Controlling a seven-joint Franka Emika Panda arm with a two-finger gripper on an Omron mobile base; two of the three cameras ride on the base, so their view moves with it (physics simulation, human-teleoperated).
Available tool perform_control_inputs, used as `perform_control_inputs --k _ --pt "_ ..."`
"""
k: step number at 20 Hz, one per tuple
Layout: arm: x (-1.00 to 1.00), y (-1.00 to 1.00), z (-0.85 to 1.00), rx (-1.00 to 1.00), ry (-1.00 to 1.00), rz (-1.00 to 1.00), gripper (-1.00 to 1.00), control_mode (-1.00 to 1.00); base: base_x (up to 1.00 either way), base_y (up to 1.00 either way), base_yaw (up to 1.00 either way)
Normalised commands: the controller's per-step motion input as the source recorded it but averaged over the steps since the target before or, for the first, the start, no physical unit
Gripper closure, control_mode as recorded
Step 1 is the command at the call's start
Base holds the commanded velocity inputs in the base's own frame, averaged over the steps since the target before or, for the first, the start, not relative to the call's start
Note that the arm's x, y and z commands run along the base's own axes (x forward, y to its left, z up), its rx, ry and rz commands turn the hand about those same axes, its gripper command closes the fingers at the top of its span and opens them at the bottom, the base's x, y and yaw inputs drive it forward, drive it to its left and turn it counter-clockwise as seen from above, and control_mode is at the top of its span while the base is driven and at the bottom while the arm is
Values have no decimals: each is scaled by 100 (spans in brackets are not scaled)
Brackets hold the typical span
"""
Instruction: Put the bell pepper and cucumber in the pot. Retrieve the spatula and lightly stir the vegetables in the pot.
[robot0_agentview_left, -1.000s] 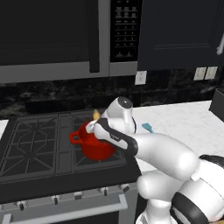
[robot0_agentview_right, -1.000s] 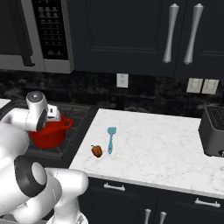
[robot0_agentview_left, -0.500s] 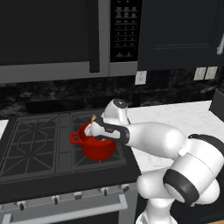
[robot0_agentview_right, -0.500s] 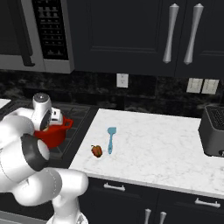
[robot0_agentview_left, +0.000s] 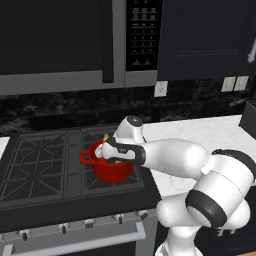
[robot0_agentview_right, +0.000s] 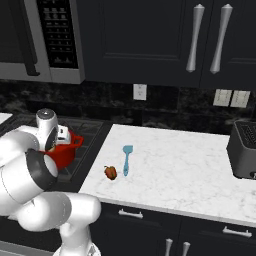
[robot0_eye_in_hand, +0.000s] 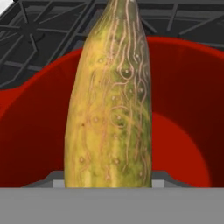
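Right, the pincer (robot0_agentview_left: 106, 150) was clamped on the cucumber (robot0_eye_in_hand: 111, 100), holding it just above the open mouth of the pot (robot0_agentview_left: 109, 168). Cucumber: long, tapering, yellow-green skin with pale squiggly veins and small bumps, matte. In the left base view a bit of its yellowish tip (robot0_agentview_left: 105, 137) stuck out above the pincer. In the hand view it ran up the middle of the frame with the pot's red inside (robot0_eye_in_hand: 183, 109) curving round behind it.

Pot: round, glossy red, small loop handle (robot0_agentview_left: 86, 157) at the rim on its left side. It sat on the black grate of the stove (robot0_agentview_left: 35, 165), at the front right burner, near the stove's right edge.

Spatula (robot0_agentview_right: 127, 159): slender, light blue, thin straight handle, small flat blade, lying flat on the desk (robot0_agentview_right: 190, 170) near its left edge, blade toward the back wall. Just beside its handle end, toward the desk's front-left corner, lay a small rounded orange-red pepper (robot0_agentview_right: 110, 172), apart from the spatula.

Desk top was white marble with faint grey veining. A dark toaster (robot0_agentview_right: 243, 149) stood at its right edge. Backsplash was dark speckled stone with white outlets (robot0_agentview_right: 139, 91). Dark cabinets (robot0_agentview_right: 150, 40) with long metal handles above, microwave (robot0_agentview_left: 65, 45) over the stove.
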Motion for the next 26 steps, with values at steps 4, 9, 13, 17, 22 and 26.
perform_control_inputs --k 4,9,13,17,22,26 --pt "0 0 0 0 0 0 -100 -100 0 0 0" --pt "-20 0 21 0 0 0 -100 -100 0 0 0" --pt "-49 -15 85 0 -6 0 -100 -100 0 0 0" --pt "-77 -44 99 1 -5 0 -100 -100 0 0 0" --pt "-70 -85 79 0 1 -6 -100 -100 0 0 0" --pt "-61 -100 59 0 11 -16 -100 -100 0 0 0"
